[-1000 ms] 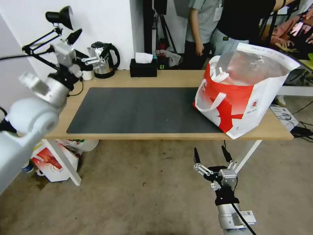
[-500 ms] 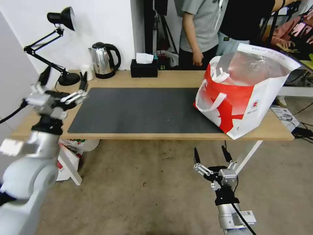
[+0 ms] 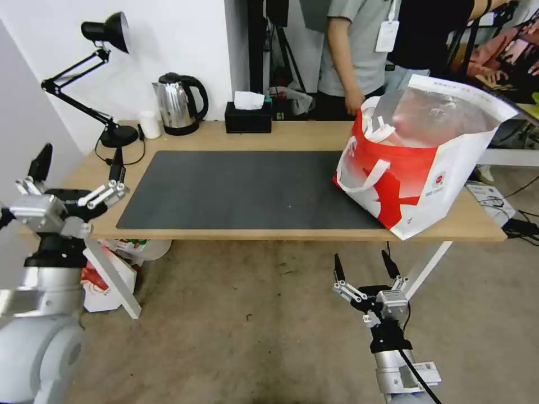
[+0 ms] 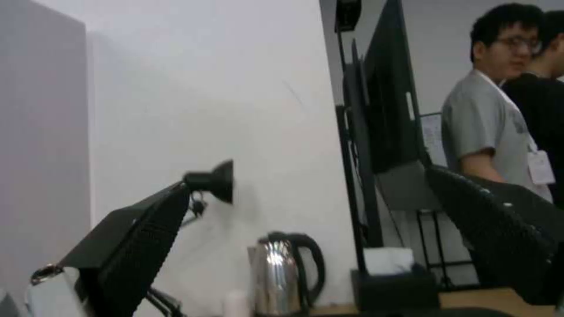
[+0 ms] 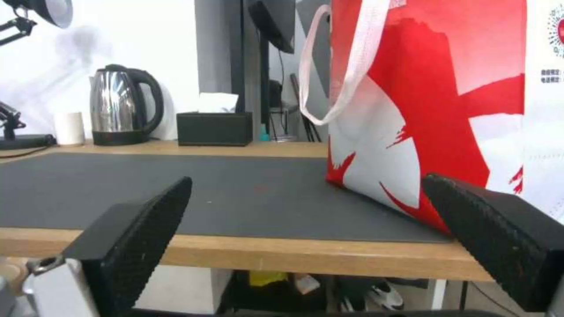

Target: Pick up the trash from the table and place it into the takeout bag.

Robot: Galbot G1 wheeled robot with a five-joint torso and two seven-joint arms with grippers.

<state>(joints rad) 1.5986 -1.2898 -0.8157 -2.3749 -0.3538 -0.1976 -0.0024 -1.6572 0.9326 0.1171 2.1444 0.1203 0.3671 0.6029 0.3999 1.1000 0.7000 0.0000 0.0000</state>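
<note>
The takeout bag (image 3: 418, 168), white with a broad red pattern and silver lining, stands open at the right end of the table (image 3: 269, 234). Its red side (image 5: 435, 110) rises close in the right wrist view. The trash is out of view; the dark mat (image 3: 241, 191) lies bare. My left gripper (image 3: 78, 160) hangs open off the table's left front corner with nothing in it, its fingers (image 4: 135, 246) wide apart. In front of the front edge, a little above the table top's height, my right gripper (image 3: 364, 266) points forward and is open and empty.
A black desk lamp (image 3: 106, 33), a white cup (image 3: 149, 123), a steel kettle (image 3: 178, 104) and a black tissue box (image 3: 247, 115) line the far edge. A red-and-white carton (image 3: 101, 280) sits under the left end. People stand behind; one hand (image 3: 353, 104) hangs near the bag's rim.
My left arm has swung down and back from beside the kettle to the table's left front corner, still open. The right gripper and the bag have stayed put.
</note>
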